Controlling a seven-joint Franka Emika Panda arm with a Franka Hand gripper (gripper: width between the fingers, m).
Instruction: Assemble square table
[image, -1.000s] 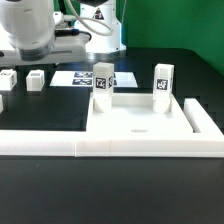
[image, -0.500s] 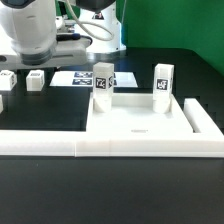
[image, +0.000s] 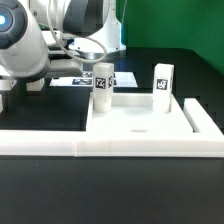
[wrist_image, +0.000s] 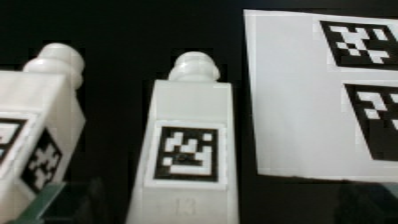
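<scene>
The gripper's jaws stand wide apart and empty over two loose legs: one leg directly beneath, its neighbour just beside. The slab lies well away. It should centre on the leg beneath, descend straight, and close across the flat sides without touching the neighbour.

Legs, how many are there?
4. Two legs stand upright on the slab; two more lie on the table beside the marker board, in the wrist view. The arm may hide others.

Black table: square slab, wall, marker board, loose legs.
</scene>
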